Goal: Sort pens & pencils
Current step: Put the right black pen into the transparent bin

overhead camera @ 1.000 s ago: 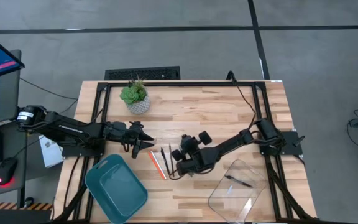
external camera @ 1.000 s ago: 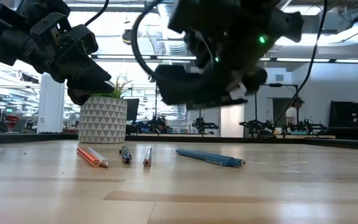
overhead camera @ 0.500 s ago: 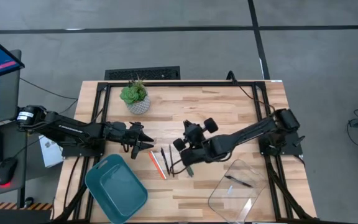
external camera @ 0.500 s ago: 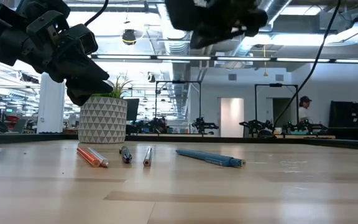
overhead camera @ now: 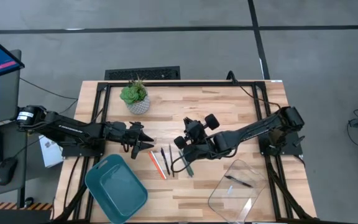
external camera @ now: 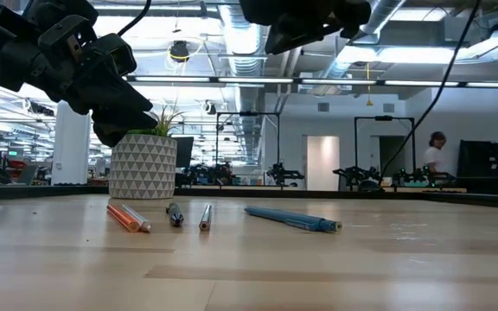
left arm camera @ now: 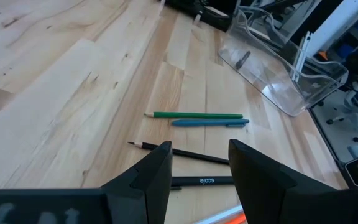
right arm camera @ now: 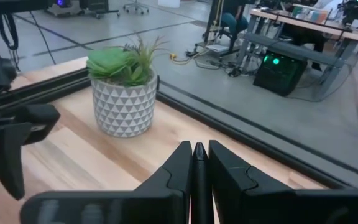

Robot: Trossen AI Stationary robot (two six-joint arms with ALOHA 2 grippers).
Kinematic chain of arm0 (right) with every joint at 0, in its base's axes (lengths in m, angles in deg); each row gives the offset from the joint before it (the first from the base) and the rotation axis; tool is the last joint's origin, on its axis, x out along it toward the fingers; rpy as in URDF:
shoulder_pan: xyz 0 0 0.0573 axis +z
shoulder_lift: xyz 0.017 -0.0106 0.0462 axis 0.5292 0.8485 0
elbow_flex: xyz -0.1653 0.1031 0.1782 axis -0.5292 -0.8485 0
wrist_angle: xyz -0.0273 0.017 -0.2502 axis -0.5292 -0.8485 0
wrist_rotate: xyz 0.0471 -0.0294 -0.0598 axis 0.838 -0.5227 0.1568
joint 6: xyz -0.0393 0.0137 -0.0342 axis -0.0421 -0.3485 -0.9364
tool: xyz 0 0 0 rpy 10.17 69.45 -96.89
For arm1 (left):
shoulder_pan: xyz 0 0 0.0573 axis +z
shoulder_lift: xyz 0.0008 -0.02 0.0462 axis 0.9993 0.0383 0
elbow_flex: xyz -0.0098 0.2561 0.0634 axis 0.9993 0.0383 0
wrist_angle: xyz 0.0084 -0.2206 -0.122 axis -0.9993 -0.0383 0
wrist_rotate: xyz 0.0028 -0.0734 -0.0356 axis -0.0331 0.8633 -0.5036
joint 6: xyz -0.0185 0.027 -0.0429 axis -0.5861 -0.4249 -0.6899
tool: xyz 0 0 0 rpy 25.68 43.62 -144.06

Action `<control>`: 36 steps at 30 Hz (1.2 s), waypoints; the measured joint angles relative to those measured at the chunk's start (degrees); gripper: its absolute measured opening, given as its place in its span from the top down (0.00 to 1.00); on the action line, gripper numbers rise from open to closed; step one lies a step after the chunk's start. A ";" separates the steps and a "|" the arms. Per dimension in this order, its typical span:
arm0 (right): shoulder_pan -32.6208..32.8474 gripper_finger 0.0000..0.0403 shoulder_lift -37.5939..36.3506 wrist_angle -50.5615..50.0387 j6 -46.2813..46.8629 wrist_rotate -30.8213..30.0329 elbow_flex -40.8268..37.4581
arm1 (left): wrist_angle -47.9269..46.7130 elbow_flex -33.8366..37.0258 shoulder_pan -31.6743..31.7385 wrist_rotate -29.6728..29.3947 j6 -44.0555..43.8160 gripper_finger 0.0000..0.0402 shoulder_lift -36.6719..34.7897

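on my desk the pencils (overhead camera: 158,164) lie flat: an orange-red one at the left of the row and a green one (left arm camera: 197,115), parallel to and just beside a teal pen. the pens (left arm camera: 210,123), teal and black, lie alongside; my right tool (right arm camera: 199,163) pinches one black pen.

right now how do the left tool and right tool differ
The left tool is open and empty; the right tool is shut on a slim black pen. The left tool hangs low beside the orange pencil; the right tool sits higher in the low view. Both are dark two-finger tools above the wooden table.
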 joint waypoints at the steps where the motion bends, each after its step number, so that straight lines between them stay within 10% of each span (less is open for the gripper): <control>1: 0.21 0.84 0.00 0.25 0.00 0.07 0.00 | 0.00 0.00 0.00 0.00 -0.01 0.63 0.00; 36: 18.79 0.84 0.04 -10.90 8.02 0.28 0.00 | -0.07 0.00 0.00 -0.07 -0.12 0.63 0.00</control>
